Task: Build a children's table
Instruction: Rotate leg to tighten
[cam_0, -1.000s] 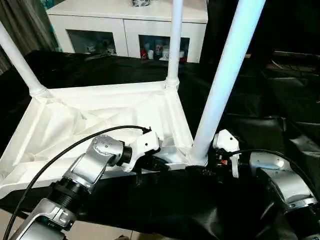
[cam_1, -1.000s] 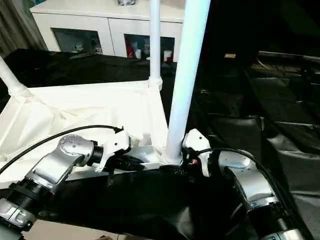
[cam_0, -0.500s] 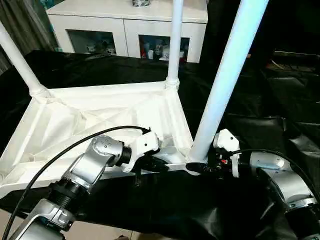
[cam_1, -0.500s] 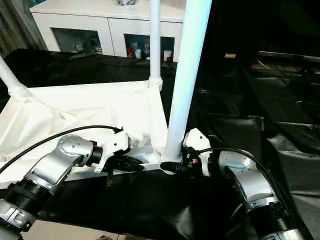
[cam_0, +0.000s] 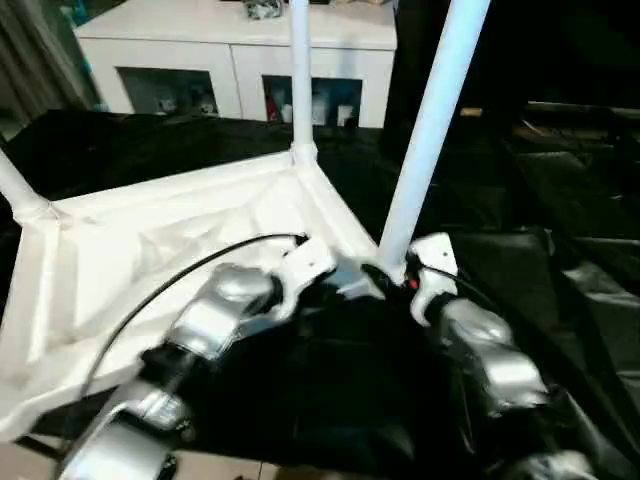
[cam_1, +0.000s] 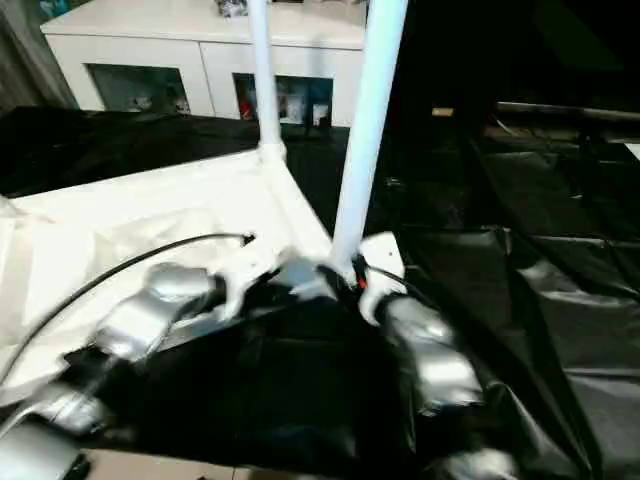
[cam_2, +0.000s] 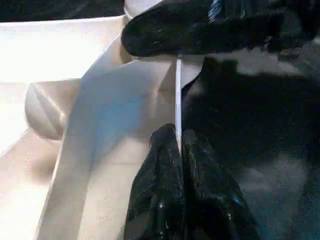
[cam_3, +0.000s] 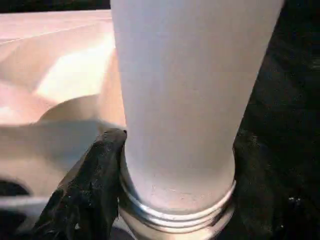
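My left claw (cam_2: 177, 165), pressed together on the tabletop's (cam_0: 120, 270) thin near rim, steadies the upturned top on the black-draped table (cam_0: 560, 250). At one o'clock from it my right claw (cam_3: 175, 175) clasps the base of the near leg (cam_0: 425, 140), fingers (cam_3: 87, 190) on either side above the threaded collar. That collar appears not fully home in its corner socket, I judge; if I twist off-axis the thread may cross, or the leg may lean and lever the rim from my left pinch. Two more legs (cam_0: 300, 80) stand farther off, with a cabinet (cam_0: 230, 60) at twelve. No legible writing anywhere.
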